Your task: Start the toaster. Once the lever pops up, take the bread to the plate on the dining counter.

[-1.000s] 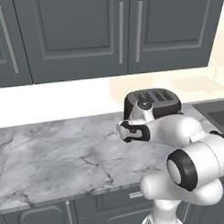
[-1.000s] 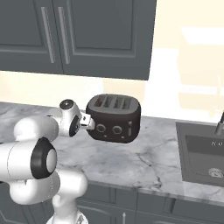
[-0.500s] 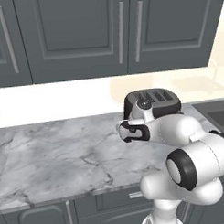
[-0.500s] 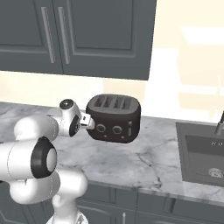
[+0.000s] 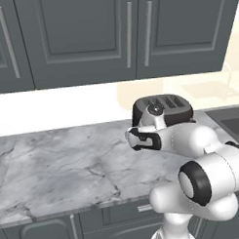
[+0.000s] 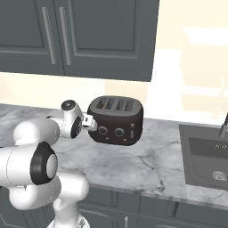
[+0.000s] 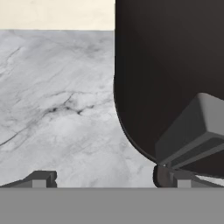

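The dark toaster point(image 6: 116, 120) stands on the marble worktop point(image 6: 147, 164) against the wall, slots on top and two round knobs on its front. It also shows behind my arm point(image 5: 162, 109). My gripper point(image 6: 90, 123) sits at the toaster's left end, open, nothing between its fingers. In the hand view the gripper point(image 7: 105, 179) faces the toaster's dark rounded side point(image 7: 166, 74). A grey lever-like tab point(image 7: 197, 129) juts out just above my right fingertip point(image 7: 168, 176). I cannot make out the bread in the slots. The plate and the dining counter are out of view.
Dark grey wall cabinets point(image 5: 89, 34) hang above the worktop. A sink point(image 6: 207, 156) with a faucet point(image 6: 222, 127) lies to the toaster's right. Bare marble point(image 5: 59, 162) stretches left of the toaster.
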